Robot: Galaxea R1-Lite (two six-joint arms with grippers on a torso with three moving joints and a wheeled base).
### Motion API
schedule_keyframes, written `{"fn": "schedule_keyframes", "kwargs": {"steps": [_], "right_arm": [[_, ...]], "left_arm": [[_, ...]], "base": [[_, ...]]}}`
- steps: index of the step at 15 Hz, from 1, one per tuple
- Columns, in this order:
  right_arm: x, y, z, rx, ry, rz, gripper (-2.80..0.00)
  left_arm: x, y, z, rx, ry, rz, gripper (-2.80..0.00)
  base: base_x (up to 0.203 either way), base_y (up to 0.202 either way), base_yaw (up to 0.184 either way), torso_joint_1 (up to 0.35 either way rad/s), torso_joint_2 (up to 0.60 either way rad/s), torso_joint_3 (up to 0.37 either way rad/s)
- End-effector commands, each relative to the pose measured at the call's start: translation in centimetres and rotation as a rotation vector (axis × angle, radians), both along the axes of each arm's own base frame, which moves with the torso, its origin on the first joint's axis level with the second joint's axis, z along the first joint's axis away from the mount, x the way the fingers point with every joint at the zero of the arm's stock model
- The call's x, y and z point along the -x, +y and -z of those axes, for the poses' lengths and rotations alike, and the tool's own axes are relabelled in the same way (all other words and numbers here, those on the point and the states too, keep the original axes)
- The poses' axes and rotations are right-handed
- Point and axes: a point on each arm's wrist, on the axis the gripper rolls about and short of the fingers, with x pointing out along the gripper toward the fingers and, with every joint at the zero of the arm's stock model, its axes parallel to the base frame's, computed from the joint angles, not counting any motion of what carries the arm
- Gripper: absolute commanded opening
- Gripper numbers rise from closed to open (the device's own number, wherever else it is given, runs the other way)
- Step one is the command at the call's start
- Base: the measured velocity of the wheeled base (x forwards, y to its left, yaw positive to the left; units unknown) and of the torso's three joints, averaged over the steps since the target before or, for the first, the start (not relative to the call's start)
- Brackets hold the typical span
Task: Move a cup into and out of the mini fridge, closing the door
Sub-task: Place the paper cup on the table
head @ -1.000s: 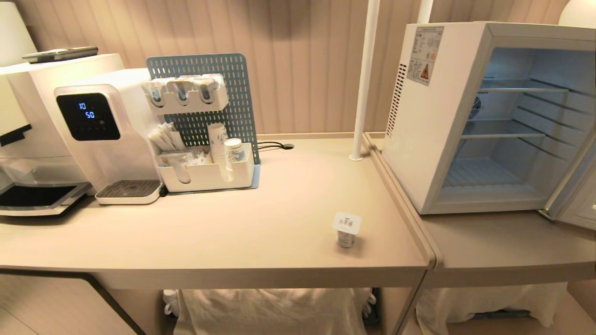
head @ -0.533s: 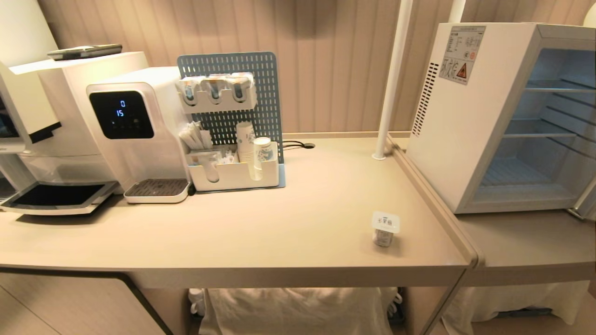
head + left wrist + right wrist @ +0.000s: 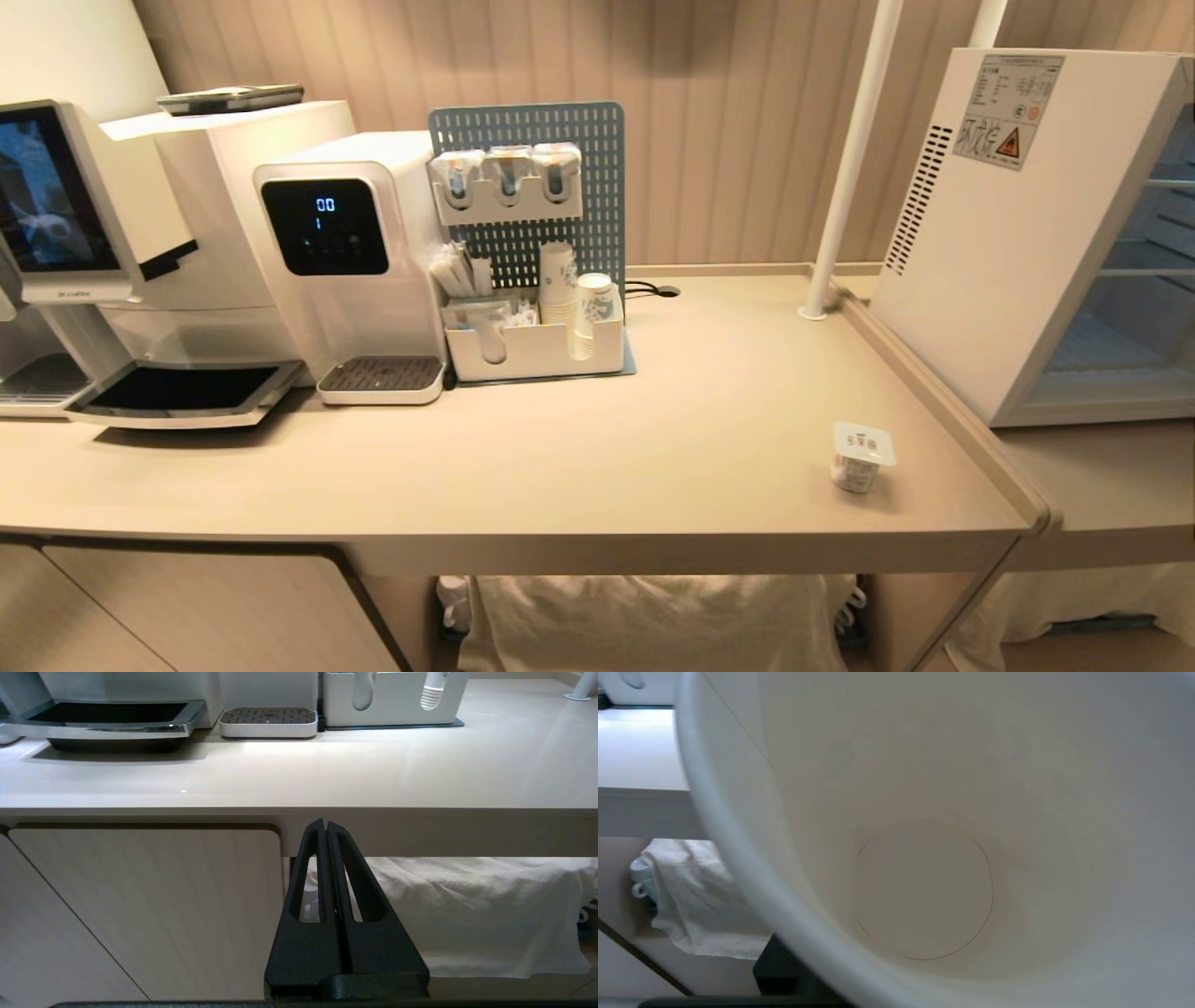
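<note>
Filling the right wrist view, the cup (image 3: 924,858) is seen from its open mouth, held in the right hand below the table (image 3: 579,467) edge. Left hand (image 3: 326,828) is pressed shut, empty, below the table front. Mini fridge (image 3: 1018,233) is seen at far right, interior exposed.

fridge (image 3: 990,243): 1 | foil-lidded pot (image 3: 860,456): 1 | water dispenser (image 3: 350,252): 1 | pegboard (image 3: 551,159): 1

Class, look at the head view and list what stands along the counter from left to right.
Coffee machine → water dispenser → blue pegboard organiser → white pole → small foil-lidded pot → mini fridge.
</note>
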Motion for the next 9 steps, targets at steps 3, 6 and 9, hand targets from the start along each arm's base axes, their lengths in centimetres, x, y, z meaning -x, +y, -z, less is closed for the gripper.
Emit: {"fn": "schedule_keyframes", "kwargs": {"steps": [3,6,9], "right_arm": [[-0.02,0.00,-0.01,-0.001,0.003,-0.001,-2.80],[-0.01,0.00,0.04,-0.010,0.007,-0.002,-2.80],[-0.01,0.00,0.05,-0.010,0.008,-0.002,-2.80]], "left_arm": [[0.00,0.00,-0.01,0.001,0.000,0.000,-2.80],[0.00,0.00,-0.01,0.001,-0.001,0.000,-2.80],[0.00,0.00,-0.01,0.001,-0.001,0.000,-2.80]], "base": [[0.000,0.191,0.000,0.004,0.00,0.002],[0.000,0.180,-0.002,0.002,0.00,0.001],[0.000,0.054,0.003,0.000,0.01,0.001]]}}
